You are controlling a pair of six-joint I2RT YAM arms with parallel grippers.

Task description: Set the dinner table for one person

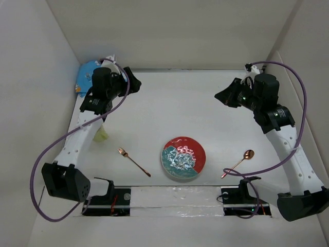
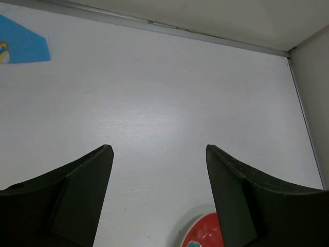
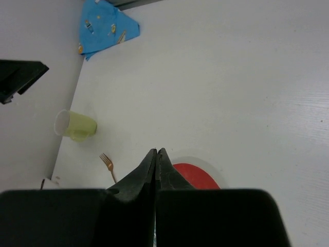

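The white dinner table (image 1: 169, 103) carries a red and teal plate (image 1: 183, 159) near the front middle. A copper fork (image 1: 133, 161) lies left of the plate and a copper spoon (image 1: 238, 163) right of it. A pale green cup (image 1: 102, 135) stands upright at the left under the left arm. A blue printed placemat (image 1: 85, 77) is crumpled in the far left corner. My left gripper (image 1: 134, 82) is open and empty, high at the back left. My right gripper (image 1: 220, 96) is shut and empty at the back right.
White walls close in the table on the left, back and right. In the right wrist view the cup (image 3: 75, 125), fork (image 3: 108, 165), placemat (image 3: 105, 28) and plate edge (image 3: 198, 175) show beyond the shut fingers. The left wrist view shows the plate edge (image 2: 203, 234).
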